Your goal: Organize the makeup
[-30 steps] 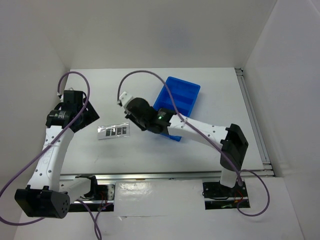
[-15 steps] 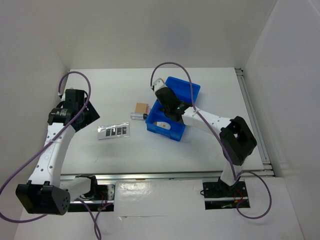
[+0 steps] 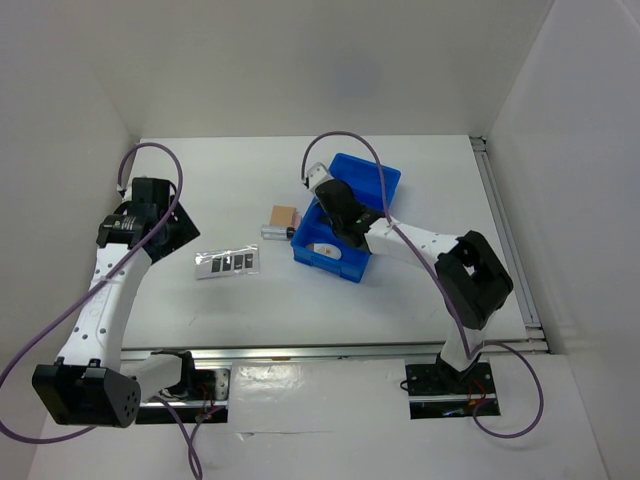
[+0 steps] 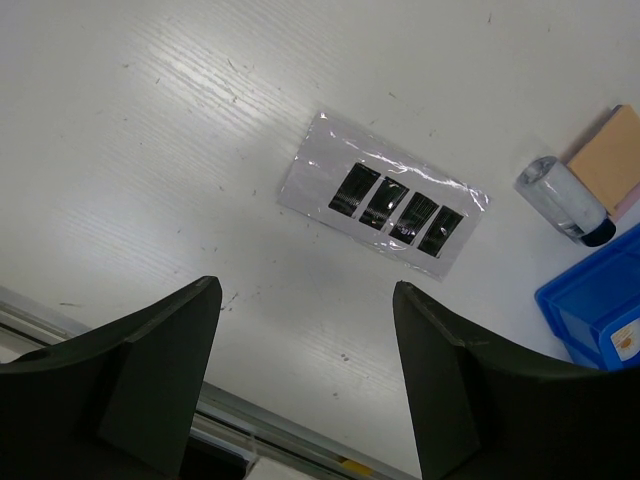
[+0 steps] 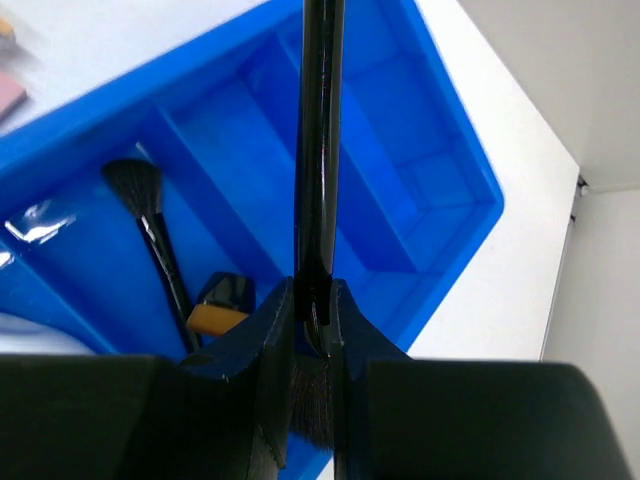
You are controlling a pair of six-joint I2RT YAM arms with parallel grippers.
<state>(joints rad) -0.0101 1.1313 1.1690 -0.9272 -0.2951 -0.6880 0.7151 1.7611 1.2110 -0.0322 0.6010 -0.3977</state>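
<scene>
My right gripper [image 5: 313,300] is shut on a thin black brush [image 5: 320,150], holding it over the blue bin [image 5: 440,200]; in the top view that gripper [image 3: 338,212] hangs above the bin [image 3: 372,185]. Another black brush [image 5: 150,230] and a small black-and-tan item [image 5: 222,305] lie in the bin, and a white oval compact [image 3: 325,249] lies at its near end. The silver-grey palette strip [image 4: 385,207] lies on the table ahead of my open, empty left gripper [image 4: 305,290]. A silver tube [image 4: 565,200] and a tan pad [image 4: 608,160] lie between the palette and the bin.
White walls close in the table at the back and both sides. A metal rail [image 3: 330,352] runs along the near edge. The bin's corner shows at the right of the left wrist view [image 4: 600,300].
My right arm swung right from above the table beside the palette to over the blue bin, uncovering the tube and pad. The left arm barely moved.
</scene>
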